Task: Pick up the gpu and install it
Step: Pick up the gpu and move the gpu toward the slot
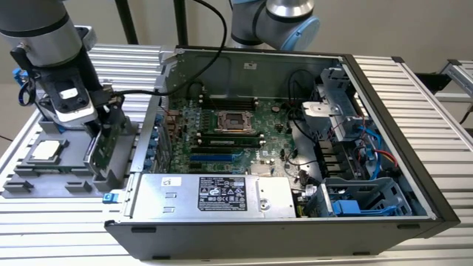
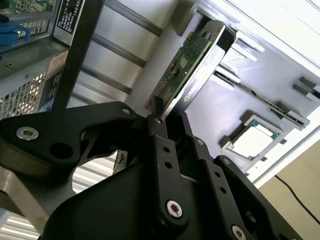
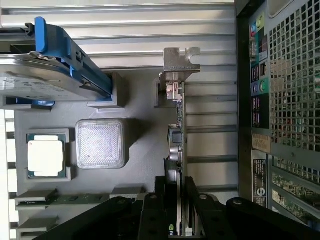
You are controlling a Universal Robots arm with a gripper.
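Note:
The gpu (image 1: pixel 98 151) stands on edge over the grey parts tray (image 1: pixel 44 187), at the exterior view's left, just outside the open computer case (image 1: pixel 384 72). My gripper (image 1: pixel 94 128) comes down on its top edge from above. In both wrist views the black fingers (image 3: pixel 165 192) sit on either side of the thin card, shut on it. The green board back (image 2: pixel 186 62) and the silver end bracket (image 3: pixel 180 59) show beyond the fingers. I cannot tell whether the card's lower edge still rests in the tray.
A square silver CPU chip (image 1: pixel 47 151) lies in the tray beside the card. A silver hard drive with blue trim (image 3: pixel 55 75) stands in the same tray. Inside the case lie the motherboard (image 1: pixel 229 138) with a blue slot (image 1: pixel 214 158) and the power supply (image 1: pixel 214 194).

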